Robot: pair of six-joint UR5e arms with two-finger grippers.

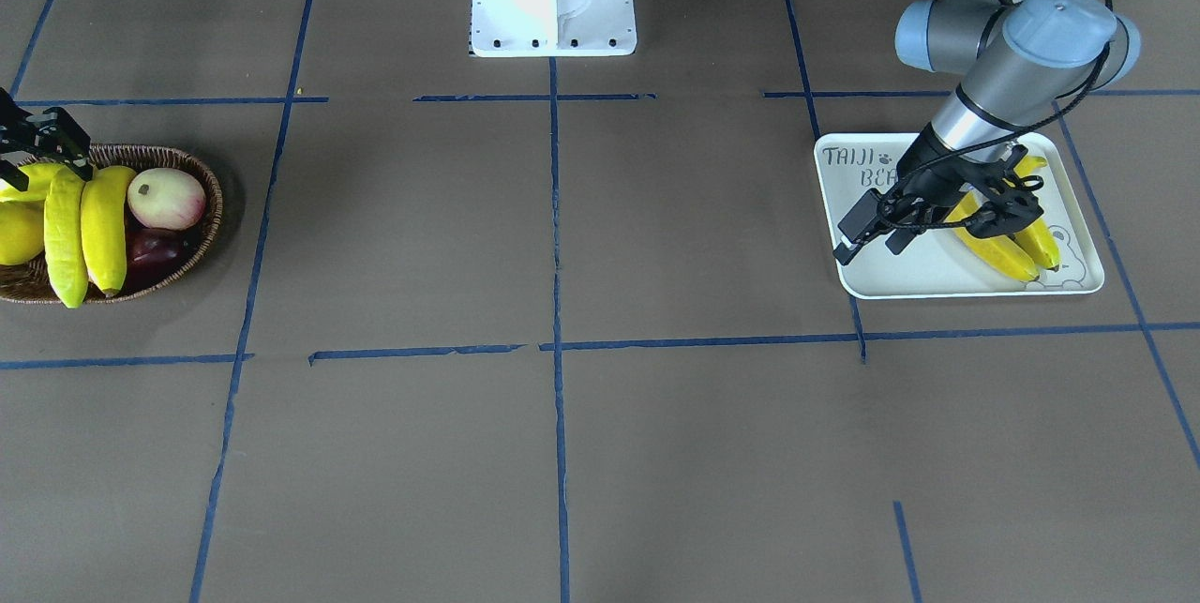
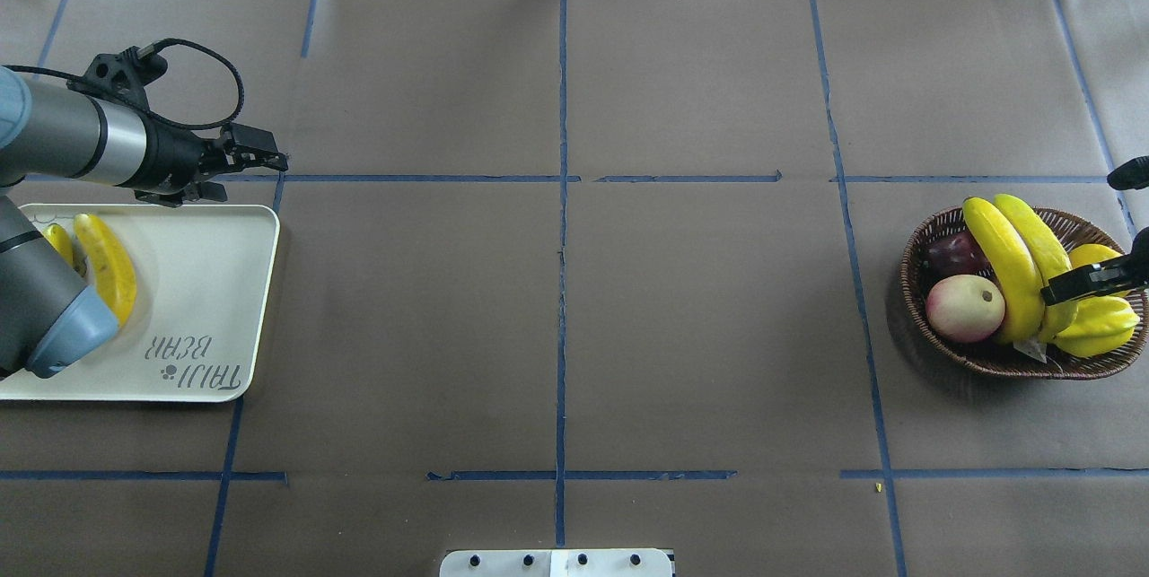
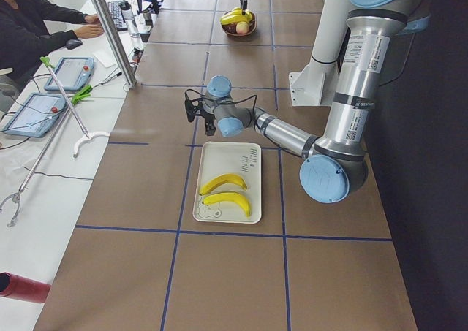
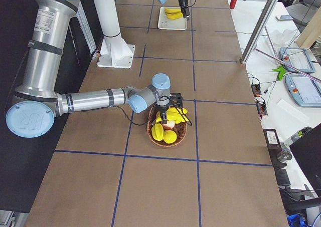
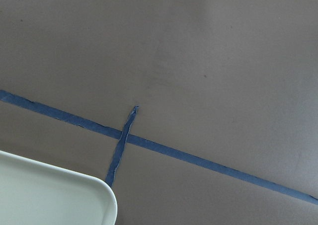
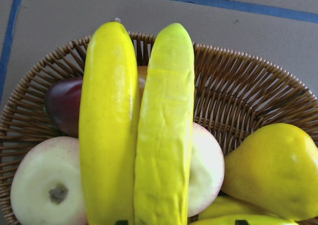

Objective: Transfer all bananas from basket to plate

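Overhead exterior view, and the table [image 2: 682, 308] is seen with the work split between its two ends. The plate [image 2: 206, 290] is set at the robot's left end, and two bananas [image 3: 223, 181] are laid on it side by side. The basket [image 2: 908, 281] is set at the right end, well apart from it. Two more bananas [image 2: 1010, 263] are stacked there, propped over an apple [image 2: 965, 308] and other fruit, so the job is judged about half done.

Now the relation that matters. Those two bananas are found directly under the right gripper [image 1: 52, 167], with their long axes running away from the robot across the basket. In the right wrist view they are lined up straight ahead of the camera. The right arm is by far the nearer one; it is stretched low over the table with the wrist turned down. Its fingers are spread, and nothing is clamped yet.

The left gripper [image 2: 260, 160] is held just beyond the plate's far corner. Nothing is carried by it, and its fingers are parted.
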